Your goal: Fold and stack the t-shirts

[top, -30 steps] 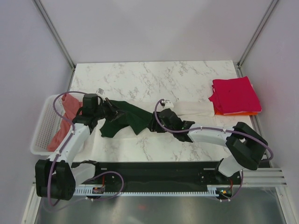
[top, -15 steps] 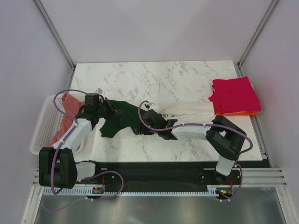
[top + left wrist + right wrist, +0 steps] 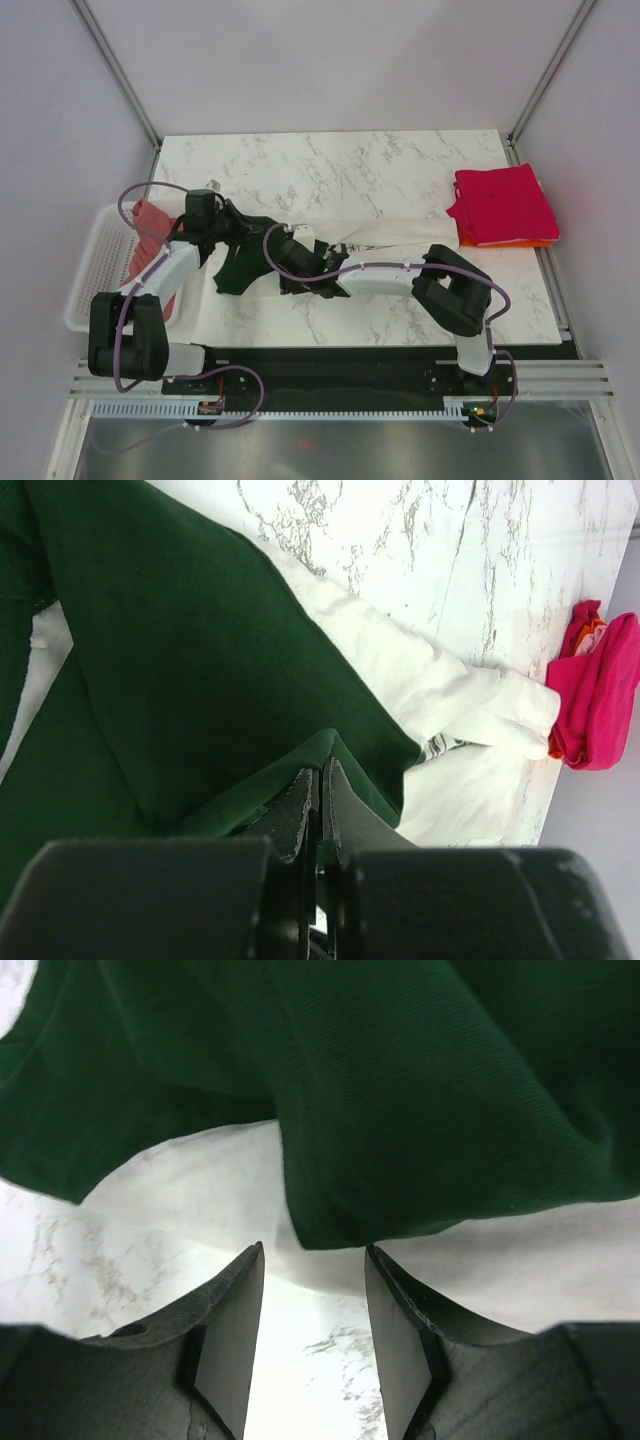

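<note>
Cream tee: rumpled on the left-centre of the worktop. Its cream body stretches to the right and its dark green sleeves are bunched at the left.
Left fingers: pressed together, holding nothing, above the green cloth at the tee's left end.
Right fingers: apart with nothing between them, just over the edge of a green sleeve where it lies on cream cloth.
Magenta tee: folded on top of the orange tee at the worktop's right edge. The cream tee's right end lies just beside this stack.
Salmon tee: heaped in the white basket at the left side, beside the left arm.
</note>
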Available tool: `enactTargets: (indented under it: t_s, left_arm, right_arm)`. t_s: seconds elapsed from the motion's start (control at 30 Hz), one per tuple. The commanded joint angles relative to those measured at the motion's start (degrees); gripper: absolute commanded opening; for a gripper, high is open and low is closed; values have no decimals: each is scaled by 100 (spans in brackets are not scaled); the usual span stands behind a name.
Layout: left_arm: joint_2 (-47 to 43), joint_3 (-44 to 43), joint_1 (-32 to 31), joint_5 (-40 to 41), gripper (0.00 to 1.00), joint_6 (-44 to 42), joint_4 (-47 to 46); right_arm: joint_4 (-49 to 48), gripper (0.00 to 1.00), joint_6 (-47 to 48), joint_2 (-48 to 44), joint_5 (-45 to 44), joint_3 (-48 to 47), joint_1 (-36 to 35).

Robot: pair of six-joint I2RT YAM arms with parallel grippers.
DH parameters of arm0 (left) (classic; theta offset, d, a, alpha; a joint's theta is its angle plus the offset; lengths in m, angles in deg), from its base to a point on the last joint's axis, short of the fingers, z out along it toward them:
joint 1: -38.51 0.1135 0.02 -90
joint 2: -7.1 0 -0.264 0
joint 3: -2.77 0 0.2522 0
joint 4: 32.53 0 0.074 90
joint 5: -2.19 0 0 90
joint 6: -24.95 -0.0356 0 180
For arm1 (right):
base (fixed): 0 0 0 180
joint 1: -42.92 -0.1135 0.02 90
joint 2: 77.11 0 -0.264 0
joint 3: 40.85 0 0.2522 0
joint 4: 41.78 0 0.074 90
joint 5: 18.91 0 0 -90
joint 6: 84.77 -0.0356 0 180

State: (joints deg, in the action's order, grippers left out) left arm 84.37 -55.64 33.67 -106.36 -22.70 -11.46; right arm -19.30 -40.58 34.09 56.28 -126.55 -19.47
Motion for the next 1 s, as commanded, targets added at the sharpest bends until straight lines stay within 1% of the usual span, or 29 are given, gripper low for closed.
enactTargets:
  t_s: [0.0,0.1,0.17,0.27,0.3,0.37,0.4,0.43,0.6,0.7,0.73,0.83,0.97]
  left_arm:
    - [51,-203,36,-53,2,-7,-292]
    - [68,-220,36,-61,2,-7,-300]
    - [60,-220,36,-96,2,-7,-309]
    - [16,-212,36,-149,2,2,-309]
    - [-19,-194,36,-141,2,10,-309]
    - [-72,-168,27,-158,2,10,-309]
    - [-90,-133,27,-158,2,19,-309]
    - [-159,-124,27,-176,2,19,-309]
    - [-414,-18,27,-281,2,54,-248]
    - [-704,104,1,-360,2,98,-160]
    - [-818,166,-25,-378,2,107,-134]
    - [-1223,429,-87,-439,2,186,7]
    - [-1959,929,-113,-650,2,160,253]
  right_arm:
    - [481,52,115,165,-584,-399,16]
    - [640,52,150,279,-778,-592,25]
    - [676,50,185,367,-795,-715,16]
    - [763,42,194,464,-857,-839,16]
    - [772,33,212,473,-901,-856,16]
    - [807,20,264,464,-936,-874,34]
    - [816,8,282,447,-971,-874,25]
    - [843,1,308,421,-980,-865,25]
    - [1124,0,624,-106,-901,-629,16]
    - [1326,0,914,-440,-507,-426,78]
    - [1370,0,985,-511,-279,-304,87]
    - [1581,0,1327,-879,-111,-58,87]
    - [1721,0,1565,-1293,-171,312,87]
